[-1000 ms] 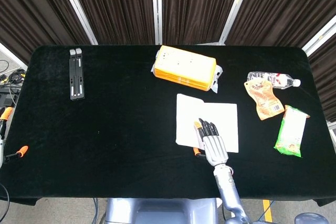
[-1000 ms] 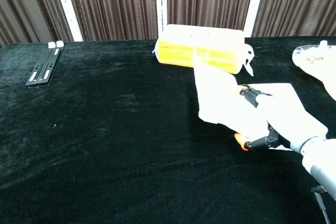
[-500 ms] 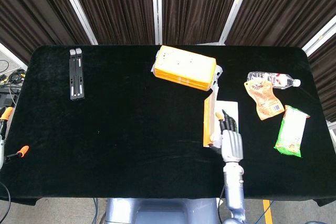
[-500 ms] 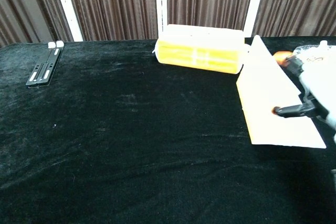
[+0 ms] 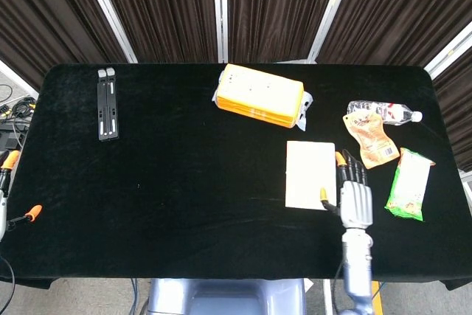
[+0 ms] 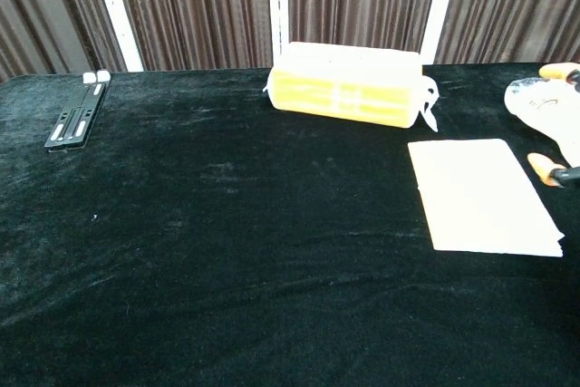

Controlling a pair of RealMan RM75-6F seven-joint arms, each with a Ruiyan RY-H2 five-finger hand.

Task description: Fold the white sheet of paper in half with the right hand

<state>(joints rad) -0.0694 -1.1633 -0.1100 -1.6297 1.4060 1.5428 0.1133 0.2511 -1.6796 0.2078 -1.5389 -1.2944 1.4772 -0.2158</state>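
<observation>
Silver right hand (image 5: 355,201), black fingers, orange fingertips, grey forearm

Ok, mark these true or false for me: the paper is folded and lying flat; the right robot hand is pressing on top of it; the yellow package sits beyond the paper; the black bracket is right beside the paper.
1. The folded white paper lies flat on the table. True.
2. The right robot hand presses on top of it. False: the hand is at the paper's right edge, off its top.
3. The yellow package sits beyond the paper. True.
4. The black bracket is right beside the paper. False: it lies at the far left of the table.
</observation>
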